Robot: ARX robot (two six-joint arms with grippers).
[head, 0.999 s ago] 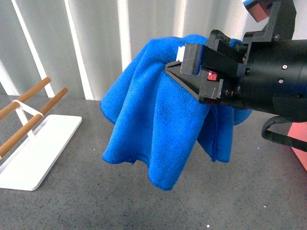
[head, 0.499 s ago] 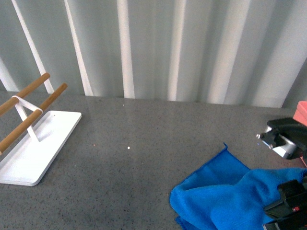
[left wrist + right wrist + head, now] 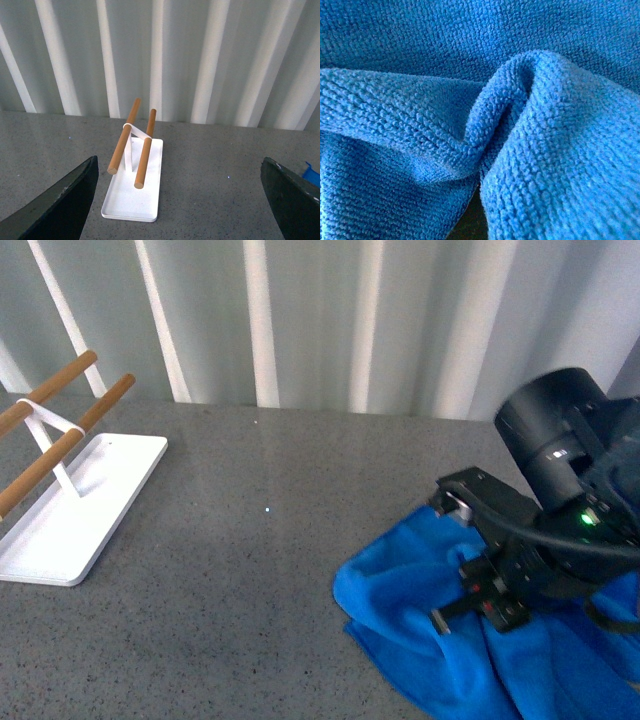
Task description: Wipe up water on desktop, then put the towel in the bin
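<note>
Left fingers [image 3: 65, 205]: two dark tips, spread wide apart, nothing between them, raised above the desk [image 3: 250, 570].
Right fingers [image 3: 470, 605]: pushed down into the towel [image 3: 400, 620] and largely covered by cloth and by the black right arm [image 3: 560, 470]; it cannot be told how far apart they stand or whether they grip the cloth.
Towel: bright blue, crumpled in thick folds, lying on the desk at the near right, under the right arm. Its ribbed pile fills the right wrist view; a blue sliver shows at the edge of the left wrist view.
Desk: dark grey, finely speckled.
White tray [image 3: 90, 500]: flat, on the desk at far left, well apart from the towel, carrying two wooden bars [image 3: 60, 455].
Ribbed pale wall [image 3: 300, 320]: behind the desk.
</note>
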